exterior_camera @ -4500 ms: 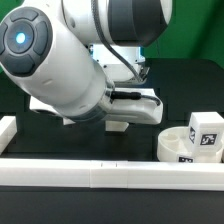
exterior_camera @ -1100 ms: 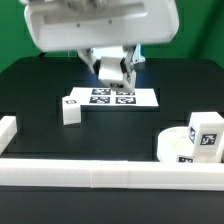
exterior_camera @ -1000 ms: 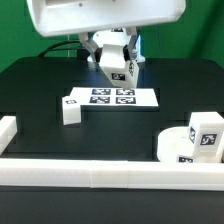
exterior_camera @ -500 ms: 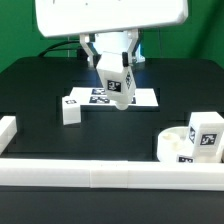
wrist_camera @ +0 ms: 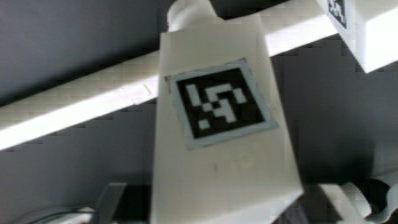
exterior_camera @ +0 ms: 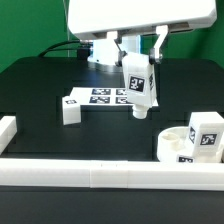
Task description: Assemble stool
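My gripper (exterior_camera: 137,60) is shut on a white stool leg (exterior_camera: 138,82), which hangs tag-forward above the table, in front of the marker board's right end in the exterior view. In the wrist view the leg (wrist_camera: 214,110) fills the middle, with a finger (wrist_camera: 118,200) showing on either side of it. The round white seat (exterior_camera: 176,146) lies at the exterior view's right front, and a second leg (exterior_camera: 206,132) stands upright on it. A third leg (exterior_camera: 70,108) lies on the table at the exterior view's left of the marker board.
A long white bar (exterior_camera: 100,176) runs along the table's front edge and also crosses the wrist view as the bar (wrist_camera: 71,105) behind the held leg. A short white bar (exterior_camera: 7,131) stands at the front left corner. Black cables trail behind the arm.
The gripper has closed on the leg and lifted it, carrying it toward the exterior view's right. The other parts have not moved.
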### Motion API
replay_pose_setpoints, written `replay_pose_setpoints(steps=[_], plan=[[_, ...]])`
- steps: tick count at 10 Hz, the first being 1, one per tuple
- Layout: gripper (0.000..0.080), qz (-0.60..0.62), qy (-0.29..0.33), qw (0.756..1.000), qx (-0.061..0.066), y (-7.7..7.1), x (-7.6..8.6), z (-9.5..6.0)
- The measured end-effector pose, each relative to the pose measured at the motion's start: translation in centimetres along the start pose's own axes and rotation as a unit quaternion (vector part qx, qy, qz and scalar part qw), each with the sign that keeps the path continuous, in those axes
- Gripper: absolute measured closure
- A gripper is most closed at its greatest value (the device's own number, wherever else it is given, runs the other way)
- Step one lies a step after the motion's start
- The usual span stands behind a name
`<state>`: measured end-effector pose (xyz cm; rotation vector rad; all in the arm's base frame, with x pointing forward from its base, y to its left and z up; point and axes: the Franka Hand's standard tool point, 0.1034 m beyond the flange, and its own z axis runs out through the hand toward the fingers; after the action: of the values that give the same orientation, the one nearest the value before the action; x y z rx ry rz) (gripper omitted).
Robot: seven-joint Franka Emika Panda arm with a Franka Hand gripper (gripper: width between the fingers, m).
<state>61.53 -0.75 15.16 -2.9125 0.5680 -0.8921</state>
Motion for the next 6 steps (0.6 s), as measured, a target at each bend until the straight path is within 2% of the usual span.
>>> replay_pose_setpoints(steps=[1,3,6], plan=[[0.0474,-0.006,0.033,0.999,0.000,0.0,0.2,0.1],[0.0474,-0.005,0.033,0.999,0.001,-0.3,-0.4,0.3],[0.0474,-0.008,0.030,0.999,0.014,-2.2,-1.8,0.1]])
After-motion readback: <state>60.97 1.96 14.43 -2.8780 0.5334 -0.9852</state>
